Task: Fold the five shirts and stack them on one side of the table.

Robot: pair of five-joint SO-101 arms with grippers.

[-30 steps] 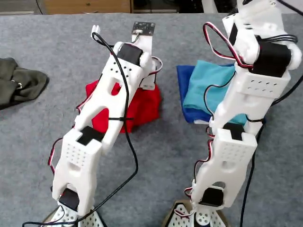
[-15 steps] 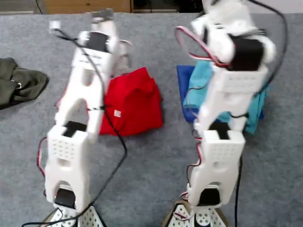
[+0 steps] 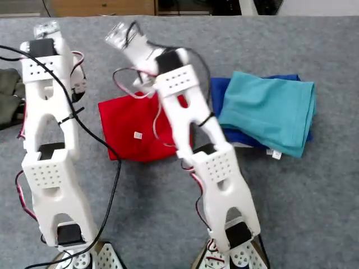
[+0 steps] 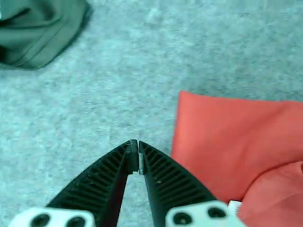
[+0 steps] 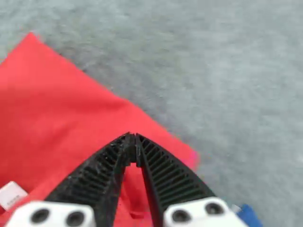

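Red shirt (image 3: 134, 131) lies folded mid-tabletop (image 3: 314, 196), just beside the teal shirt (image 3: 269, 109) stacked on the blue shirt (image 3: 219, 89), likely next for that pile; left tool (image 4: 134, 144) and right tool (image 5: 132, 138), both pinched together on nothing, hover at its edges.

No text, numbers or signs can be read. A small white sewn label (image 3: 137, 135) on the folded red cloth shirt (image 3: 120, 123) looks blank. A second white label (image 3: 274, 153) sits at the edge of the folded teal cloth shirt (image 3: 263, 109), its print too small to tell.
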